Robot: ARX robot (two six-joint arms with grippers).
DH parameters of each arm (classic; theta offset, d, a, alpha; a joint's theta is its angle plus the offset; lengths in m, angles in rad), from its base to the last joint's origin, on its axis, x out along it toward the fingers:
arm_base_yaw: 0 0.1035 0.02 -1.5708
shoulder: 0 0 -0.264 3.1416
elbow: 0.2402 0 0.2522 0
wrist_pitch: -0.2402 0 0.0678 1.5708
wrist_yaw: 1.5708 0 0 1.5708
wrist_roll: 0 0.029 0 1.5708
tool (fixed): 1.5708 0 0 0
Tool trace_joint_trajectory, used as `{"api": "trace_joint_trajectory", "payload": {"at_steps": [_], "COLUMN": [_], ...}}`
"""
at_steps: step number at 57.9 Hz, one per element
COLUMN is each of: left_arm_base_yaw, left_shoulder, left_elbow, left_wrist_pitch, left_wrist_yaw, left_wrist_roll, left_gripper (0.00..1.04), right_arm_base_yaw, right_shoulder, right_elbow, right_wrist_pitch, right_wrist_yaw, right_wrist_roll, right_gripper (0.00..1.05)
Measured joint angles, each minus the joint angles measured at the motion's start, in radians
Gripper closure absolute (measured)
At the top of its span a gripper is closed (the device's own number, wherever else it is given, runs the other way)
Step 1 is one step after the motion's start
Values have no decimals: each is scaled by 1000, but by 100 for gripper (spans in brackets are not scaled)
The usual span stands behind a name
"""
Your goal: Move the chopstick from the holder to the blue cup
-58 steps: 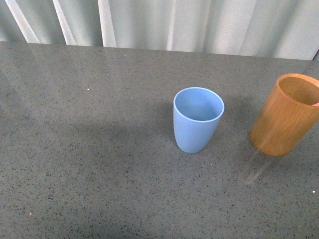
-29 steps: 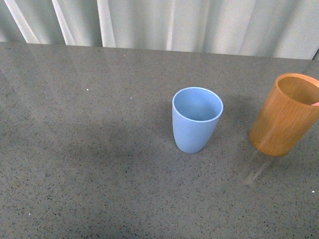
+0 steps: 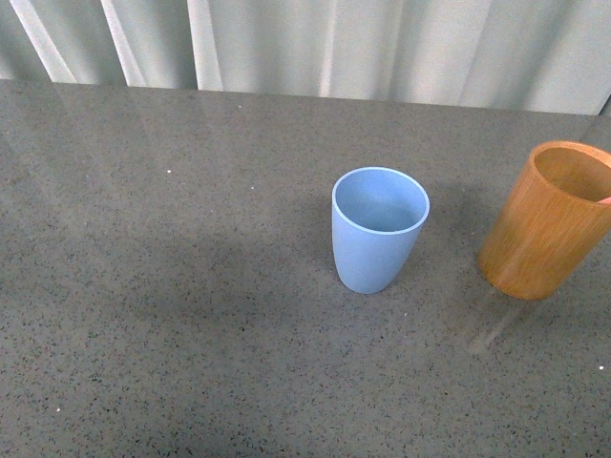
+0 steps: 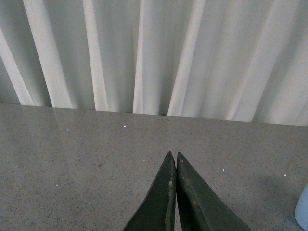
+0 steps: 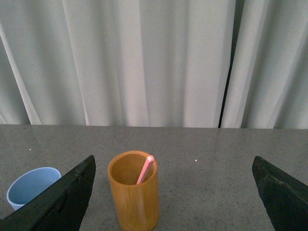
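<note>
Soft, even light comes through the curtain (image 3: 286, 43) behind, and its folds reflect as pale streaks on the far table (image 3: 143, 382). A broad faint shadow (image 3: 191, 272) lies left of the cup (image 3: 379, 229). Focus is sharp throughout, the holder (image 3: 544, 224) leans with edge distortion, and the near fingers (image 5: 53, 202) show as dark, featureless shapes

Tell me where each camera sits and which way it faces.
Front view: on the body, looking down at the light-blue plastic cup and brown wooden cylindrical holder; no arm shows.
Left wrist view: above the grey table, facing the white curtain; shut left hand shows.
Right wrist view: facing the holder and its pink chopstick; open right hand shows.
Front and right wrist share cup and holder.
</note>
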Motion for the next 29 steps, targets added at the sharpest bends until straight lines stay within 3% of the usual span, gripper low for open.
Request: {"api": "trace_joint_trajectory", "payload": {"at_steps": [29], "left_arm_base_yaw": [0], "left_shoulder": [-145], "left_elbow": [0], "left_wrist_pitch": [-146], "left_wrist_yaw": [0], "left_wrist_roll": [0], "left_gripper": [101], "right_arm_base_yaw": [0], "right_shoulder": [0], "right_elbow": [0], "right_wrist_pitch": [0], "right_wrist_yaw": [0], "right_wrist_roll": [0], "right_gripper": [10]}}
